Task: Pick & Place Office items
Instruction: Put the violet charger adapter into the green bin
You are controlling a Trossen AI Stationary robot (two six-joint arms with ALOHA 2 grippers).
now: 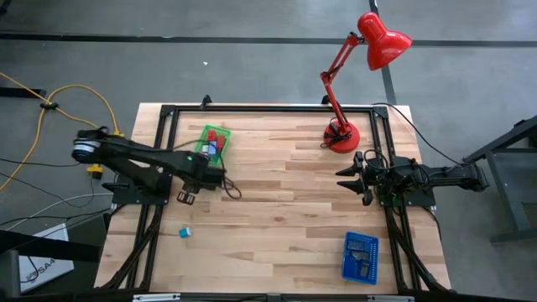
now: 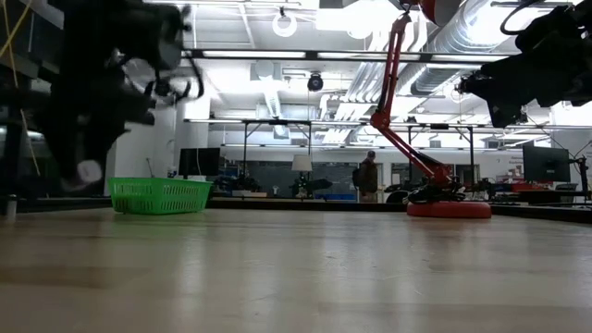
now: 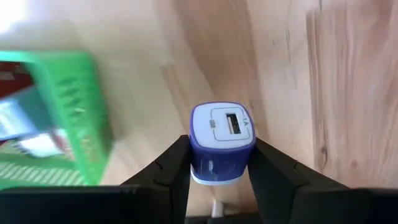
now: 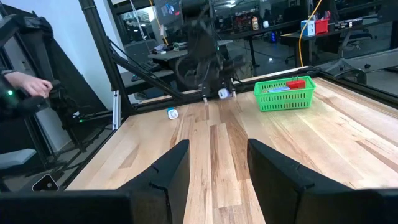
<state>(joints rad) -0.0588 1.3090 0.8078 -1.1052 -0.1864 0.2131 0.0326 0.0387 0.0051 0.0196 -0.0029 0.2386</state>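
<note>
Above the wooden surface (image 1: pixel 285 218), beside the green tray (image 1: pixel 213 143), the left gripper (image 3: pixel 219 163) pinches a blue-and-white USB charger block (image 3: pixel 222 142); a teal block (image 1: pixel 184 231) lies nearby. At the right edge, the right gripper (image 4: pixel 212 163) hovers spread, holding nothing.

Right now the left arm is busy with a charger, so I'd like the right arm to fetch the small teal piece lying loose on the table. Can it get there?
Probably not easily. The teal piece lies on the left side, near the left gripper, which is shut on the blue USB charger. The right gripper, open, waits across the table; nothing blocks the way, but it's a long stretch.
</note>
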